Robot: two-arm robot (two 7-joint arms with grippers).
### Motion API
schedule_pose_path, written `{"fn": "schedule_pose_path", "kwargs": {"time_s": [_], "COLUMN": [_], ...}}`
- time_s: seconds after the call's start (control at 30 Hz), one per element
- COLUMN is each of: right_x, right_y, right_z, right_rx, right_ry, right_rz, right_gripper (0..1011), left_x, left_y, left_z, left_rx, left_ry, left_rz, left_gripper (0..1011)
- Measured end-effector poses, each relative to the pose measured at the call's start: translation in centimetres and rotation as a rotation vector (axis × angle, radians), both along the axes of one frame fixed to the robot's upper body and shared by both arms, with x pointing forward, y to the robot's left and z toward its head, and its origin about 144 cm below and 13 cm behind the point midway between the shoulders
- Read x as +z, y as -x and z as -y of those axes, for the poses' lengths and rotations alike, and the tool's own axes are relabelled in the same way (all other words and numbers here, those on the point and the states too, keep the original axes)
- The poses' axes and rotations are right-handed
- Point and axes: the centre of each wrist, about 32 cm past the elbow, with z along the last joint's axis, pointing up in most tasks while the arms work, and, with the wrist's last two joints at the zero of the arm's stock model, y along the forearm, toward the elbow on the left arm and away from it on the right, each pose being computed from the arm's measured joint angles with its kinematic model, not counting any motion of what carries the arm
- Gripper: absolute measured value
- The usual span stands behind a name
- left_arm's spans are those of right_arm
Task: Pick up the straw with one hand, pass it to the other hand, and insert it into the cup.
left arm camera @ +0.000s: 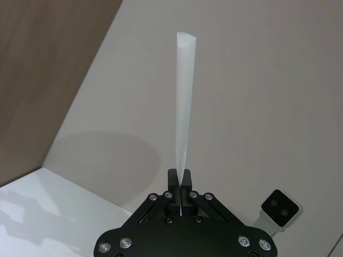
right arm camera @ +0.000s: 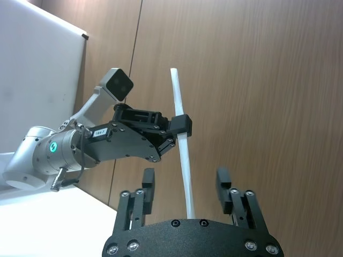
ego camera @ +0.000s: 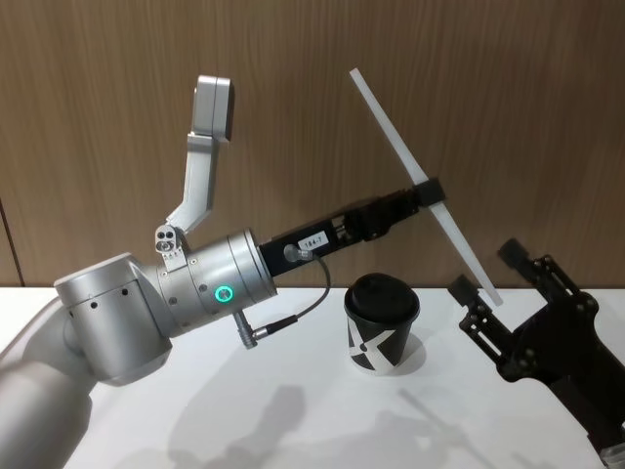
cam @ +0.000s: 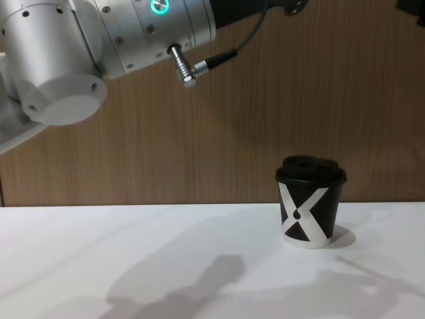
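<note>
Silver and bulky, the left arm point(ego camera: 117, 322) sits at the lower left of the head view and reaches toward frame centre. There the left gripper point(ego camera: 430, 191) has its jaws clamped on the straw point(ego camera: 391, 130) near its middle. This white tube tilts from upper centre down to the right. Its lower end lies between the wide-open jaws of the right gripper point(ego camera: 488, 271) at the lower right. Just below centre, the cup point(ego camera: 381, 332) stands upright on the white worktop point(ego camera: 244, 410).

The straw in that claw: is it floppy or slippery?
Probably stiff: the straw runs straight though the left gripper pinches it only mid-length. Likely very light, as neither free end sags. Thin and round, it might pivot in that narrow pinch.
</note>
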Motion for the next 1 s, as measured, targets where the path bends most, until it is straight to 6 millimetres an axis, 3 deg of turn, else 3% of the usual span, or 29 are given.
{"fn": "schedule_pose_path", "kwargs": {"time_s": [0.37,1.0], "right_x": [0.0,0.0], "right_y": [0.0,0.0], "right_z": [0.0,0.0], "right_rx": [0.000,0.000], "right_ry": [0.000,0.000], "right_rz": [0.000,0.000], "right_gripper": [993,1001], "left_x": [0.3,1.8], "left_y": [0.6,2.4], "left_z": [-0.6,-0.7], "left_rx": [0.100,0.339], "left_ry": [-0.082,-0.335], "left_rz": [0.031,0.185], "left_gripper": [11,11]}}
